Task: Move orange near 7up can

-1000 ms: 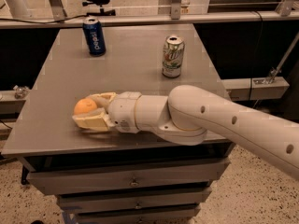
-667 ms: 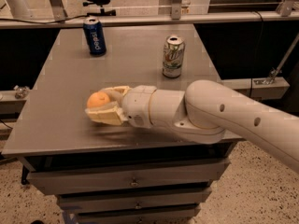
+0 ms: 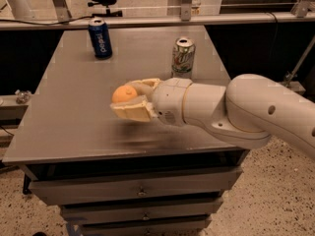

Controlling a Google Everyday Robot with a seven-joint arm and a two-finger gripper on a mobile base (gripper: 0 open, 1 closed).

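Note:
The orange is held between the cream fingers of my gripper, lifted above the middle of the grey table. The gripper is shut on it, one finger behind and one in front. The 7up can, silver-white with green and red markings, stands upright at the back right of the table, up and to the right of the orange. My white arm reaches in from the right.
A dark blue Pepsi can stands upright at the back left of the table. The table's front edge runs below the gripper, with drawers beneath. A metal rail and chair base lie behind the table.
The gripper has carried the orange up and to the right, from the front left of the table towards its middle. Both cans have stayed put.

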